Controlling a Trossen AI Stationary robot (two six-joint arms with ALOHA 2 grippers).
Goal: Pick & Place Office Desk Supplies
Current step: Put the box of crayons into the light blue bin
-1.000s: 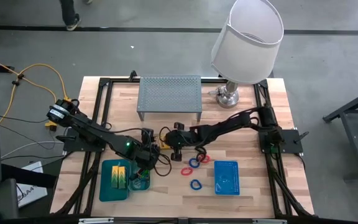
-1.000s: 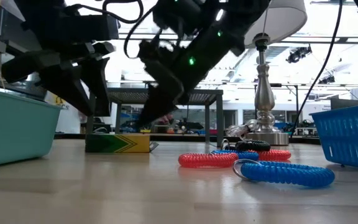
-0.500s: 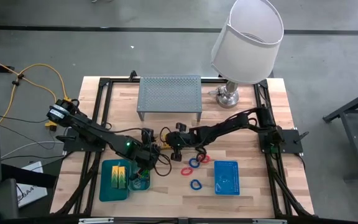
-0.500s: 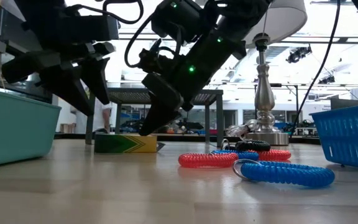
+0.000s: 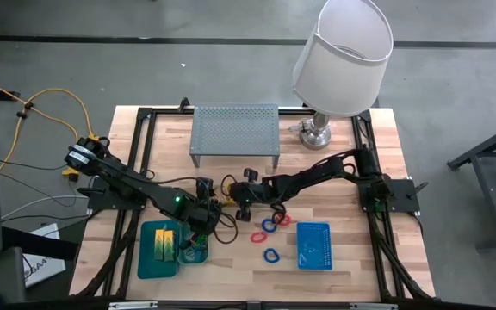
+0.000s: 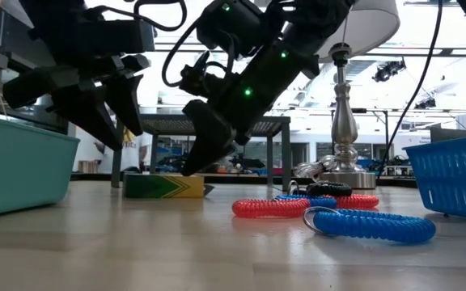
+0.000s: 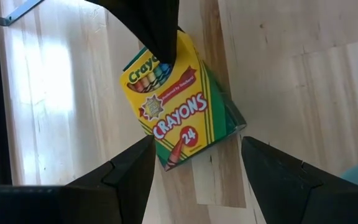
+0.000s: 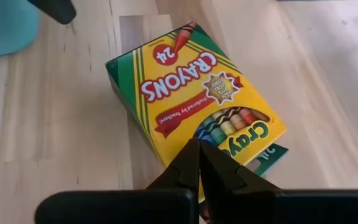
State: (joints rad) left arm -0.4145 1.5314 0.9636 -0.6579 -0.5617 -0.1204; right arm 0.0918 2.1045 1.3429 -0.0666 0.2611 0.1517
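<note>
- Flat yellow-and-green cardboard crayon box (image 7: 182, 102): I judge it light and crushable, best held across its long edges.
- My left gripper (image 7: 194, 163) stands wide astride it.
- My right gripper (image 8: 199, 163), pinched closed and empty, tips its end.

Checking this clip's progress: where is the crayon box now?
High view: the crayon box lies mid-table between the open left gripper and shut right gripper.

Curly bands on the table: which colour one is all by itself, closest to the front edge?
The blue band. It lies alone, while the other bands cluster together further back.
</note>
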